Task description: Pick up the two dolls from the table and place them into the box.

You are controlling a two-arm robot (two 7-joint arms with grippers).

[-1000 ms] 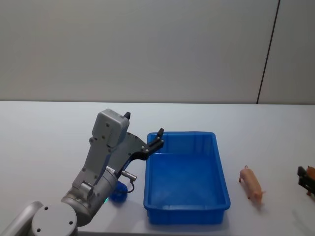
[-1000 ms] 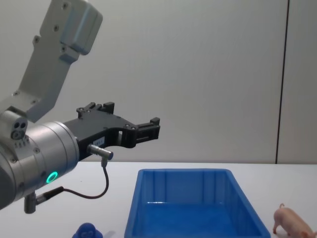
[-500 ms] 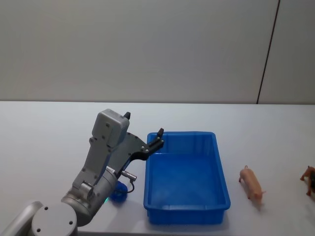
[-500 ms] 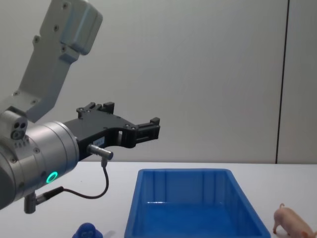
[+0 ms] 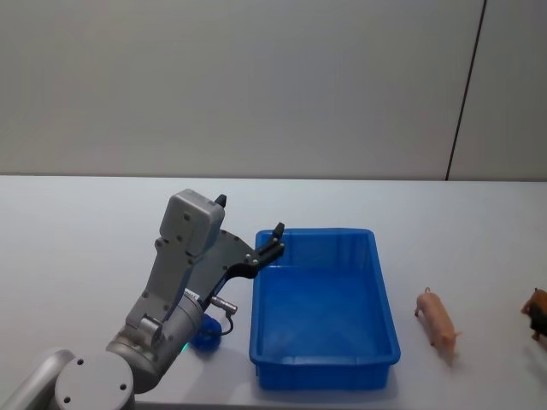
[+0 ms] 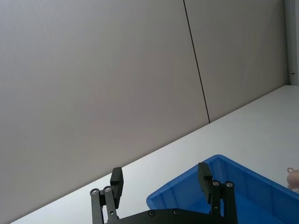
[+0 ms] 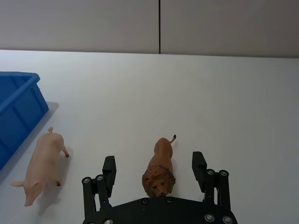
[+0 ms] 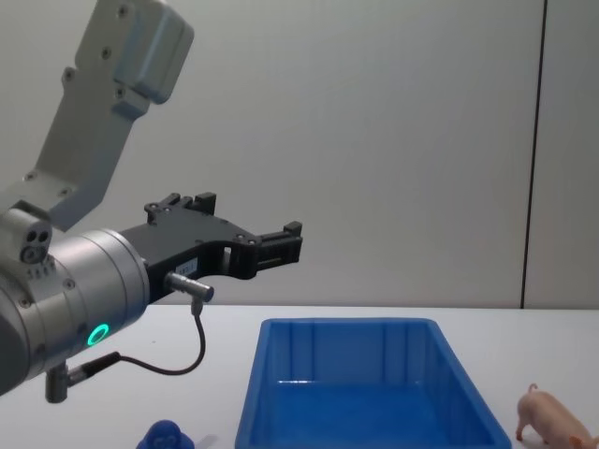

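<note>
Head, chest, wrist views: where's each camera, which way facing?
Head: high, looking forward and down at the blue box; left arm shows.
Chest: low, looking across the table; left hand shows large.
Left wrist: behind the open left hand, facing the wall.
Right wrist: behind the open right hand, looking down at toy lion and toy pig.
Shared: head and chest both see box and pig.
</note>
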